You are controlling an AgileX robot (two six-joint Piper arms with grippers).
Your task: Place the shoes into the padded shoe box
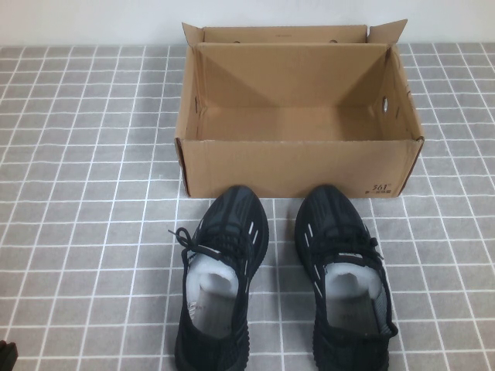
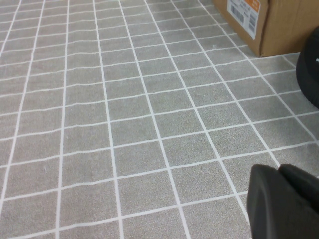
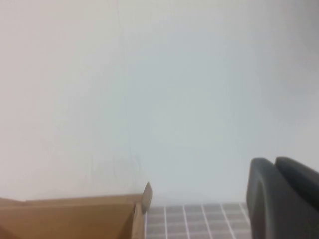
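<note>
Two black knit sneakers stand side by side on the tiled cloth, toes toward the box: the left shoe (image 1: 219,282) and the right shoe (image 1: 345,282). The open brown shoe box (image 1: 298,166) stands just behind them and nothing lies in it. My left gripper (image 2: 280,168) is shut and empty, low over the cloth to the left of the shoes; the box corner (image 2: 279,25) and the edge of a shoe (image 2: 310,74) show ahead of it. My right gripper (image 3: 274,160) is shut and empty, raised and facing the wall above a box flap (image 3: 75,216).
Grey cloth with a white grid (image 1: 85,193) covers the table around the box and shoes. A pale wall (image 1: 93,19) runs behind the box. A dark part of my left arm (image 1: 6,355) shows at the near left corner.
</note>
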